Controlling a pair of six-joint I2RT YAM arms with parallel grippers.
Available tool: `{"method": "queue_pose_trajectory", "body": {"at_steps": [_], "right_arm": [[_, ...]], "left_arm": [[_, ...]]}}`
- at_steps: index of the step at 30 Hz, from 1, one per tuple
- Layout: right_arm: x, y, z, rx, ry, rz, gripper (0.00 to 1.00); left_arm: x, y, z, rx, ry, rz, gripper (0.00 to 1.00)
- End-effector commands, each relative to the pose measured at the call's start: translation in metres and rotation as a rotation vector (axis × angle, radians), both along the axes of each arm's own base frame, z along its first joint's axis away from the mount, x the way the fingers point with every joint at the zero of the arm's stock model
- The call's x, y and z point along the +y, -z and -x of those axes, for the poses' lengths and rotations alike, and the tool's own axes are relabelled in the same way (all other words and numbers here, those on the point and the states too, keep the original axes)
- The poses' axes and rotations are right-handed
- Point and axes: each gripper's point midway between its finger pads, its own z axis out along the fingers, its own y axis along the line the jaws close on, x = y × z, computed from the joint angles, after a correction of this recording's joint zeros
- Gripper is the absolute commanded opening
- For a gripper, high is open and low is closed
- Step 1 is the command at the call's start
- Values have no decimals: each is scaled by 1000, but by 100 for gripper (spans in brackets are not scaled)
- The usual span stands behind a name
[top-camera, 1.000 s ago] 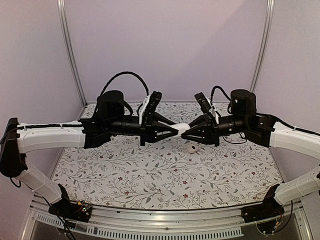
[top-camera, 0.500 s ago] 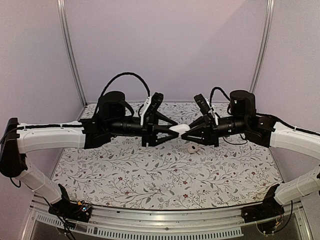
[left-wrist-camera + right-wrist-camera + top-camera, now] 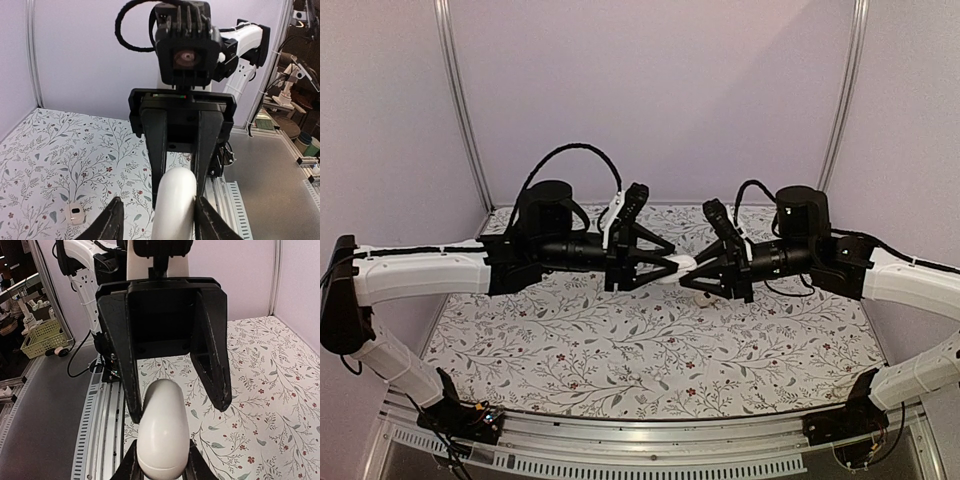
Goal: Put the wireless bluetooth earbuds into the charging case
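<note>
Top external: above the table (image 3: 620, 350), the case (image 3: 680, 265) is up in the air, pinched by the right gripper (image 3: 691, 269) reaching in from 3 o'clock. The left gripper (image 3: 669, 263), from 9 o'clock, stands parted around its other end. Left wrist: an earbud (image 3: 75, 214) lies on the table at 8 o'clock of the case.

Light was bright, even and diffuse, from overhead; only faint soft shadows fell on the counter (image 3: 650, 360). Overhead view was sharp, frame posts (image 3: 460, 110) bowed slightly at edges. Wrist views: nearest left fingers (image 3: 112, 222) were blurred, background was crisp.
</note>
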Motion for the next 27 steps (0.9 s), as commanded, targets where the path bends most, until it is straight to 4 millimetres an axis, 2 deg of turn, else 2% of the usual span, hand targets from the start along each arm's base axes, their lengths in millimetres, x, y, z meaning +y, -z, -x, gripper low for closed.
{"method": "queue_pose_trajectory", "body": {"at_steps": [1,6,13,16,19,22,25,27], "right_arm": [[1,1,16,-39,-40,4,0],[2,2,17,-49,-42,6,0],[0,0,11,-59,1,-7,0],[-1,7,4,-29,47,13,0],[-6,17,-2,17,71,26,0],[-12,16,-9,39,85,-3,0],[-18,16,-13,58,101,-10,0],[-21,16,-17,60,117,-8,0]], "left_arm": [[9,-4,-28,36,-98,21,47],[18,-2,-40,67,-136,29,47],[23,6,-44,68,-171,-8,47],[35,2,-46,52,-205,-7,51],[56,4,-54,58,-281,-21,58],[79,22,-62,101,-375,-67,58],[93,57,-51,180,-402,-130,55],[102,83,-46,251,-427,-194,50]]}}
